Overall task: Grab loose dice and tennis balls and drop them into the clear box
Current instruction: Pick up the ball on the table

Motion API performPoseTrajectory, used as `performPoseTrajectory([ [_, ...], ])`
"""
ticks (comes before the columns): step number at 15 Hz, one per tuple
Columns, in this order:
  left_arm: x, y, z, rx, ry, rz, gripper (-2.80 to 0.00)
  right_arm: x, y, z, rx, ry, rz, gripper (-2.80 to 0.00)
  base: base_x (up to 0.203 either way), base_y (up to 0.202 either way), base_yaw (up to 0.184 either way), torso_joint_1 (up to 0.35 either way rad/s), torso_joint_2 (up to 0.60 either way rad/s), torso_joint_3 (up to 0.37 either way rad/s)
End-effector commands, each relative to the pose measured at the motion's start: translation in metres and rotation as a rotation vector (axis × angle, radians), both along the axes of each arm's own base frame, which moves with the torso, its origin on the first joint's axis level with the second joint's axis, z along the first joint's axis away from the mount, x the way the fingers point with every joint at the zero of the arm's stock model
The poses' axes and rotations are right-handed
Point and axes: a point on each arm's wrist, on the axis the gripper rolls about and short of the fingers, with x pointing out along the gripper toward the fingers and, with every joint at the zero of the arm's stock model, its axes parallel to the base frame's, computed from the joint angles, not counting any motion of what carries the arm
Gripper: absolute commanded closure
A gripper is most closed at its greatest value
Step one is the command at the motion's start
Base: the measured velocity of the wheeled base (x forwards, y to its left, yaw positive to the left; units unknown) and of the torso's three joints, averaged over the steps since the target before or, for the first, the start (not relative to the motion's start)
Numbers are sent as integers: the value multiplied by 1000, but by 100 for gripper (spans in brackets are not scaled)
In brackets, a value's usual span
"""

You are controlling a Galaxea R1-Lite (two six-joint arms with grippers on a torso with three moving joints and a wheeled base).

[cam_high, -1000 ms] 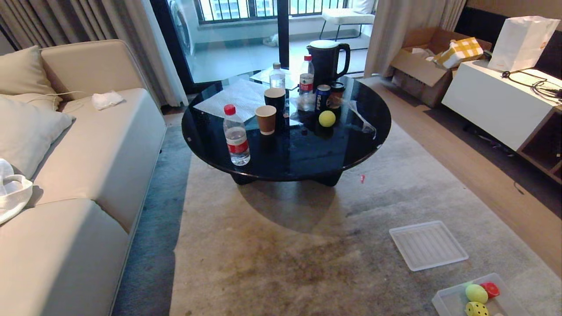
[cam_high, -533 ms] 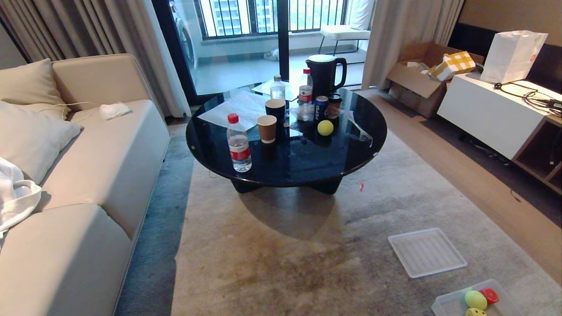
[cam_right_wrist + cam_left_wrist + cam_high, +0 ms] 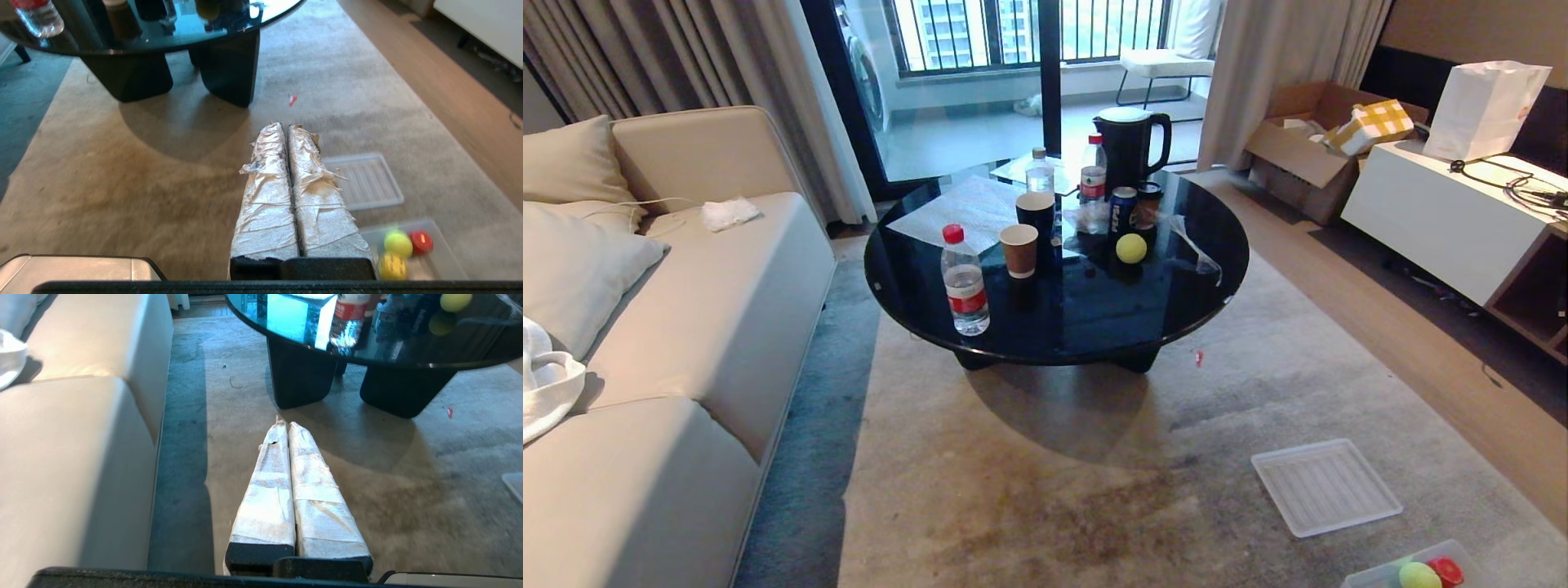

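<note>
With both the left gripper [image 3: 288,424] and right gripper [image 3: 286,126] parked jaws pressed together over the rug, the fuzzy yellow-green tennis ball [image 3: 1130,247] (light, springy, prone to rolling) sits on the round black glass bench [image 3: 1176,302], best pinched across its middle.

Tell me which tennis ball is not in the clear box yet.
The tennis ball on the black round table, beside the cola can. The other ball already lies in the clear box.
</note>
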Motion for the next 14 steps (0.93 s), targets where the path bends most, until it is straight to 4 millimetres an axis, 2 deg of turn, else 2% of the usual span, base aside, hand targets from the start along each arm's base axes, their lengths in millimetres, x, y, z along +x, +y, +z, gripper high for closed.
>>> performPoseTrajectory([
  [1,0,0,0,0,0,0,0,0,0,0,-1,2,2,0,186,0,-3,2,5,0],
  [14,0,0,0,0,1,0,0,0,0,0,-1,2,1,0,185,0,0,3,2,3],
])
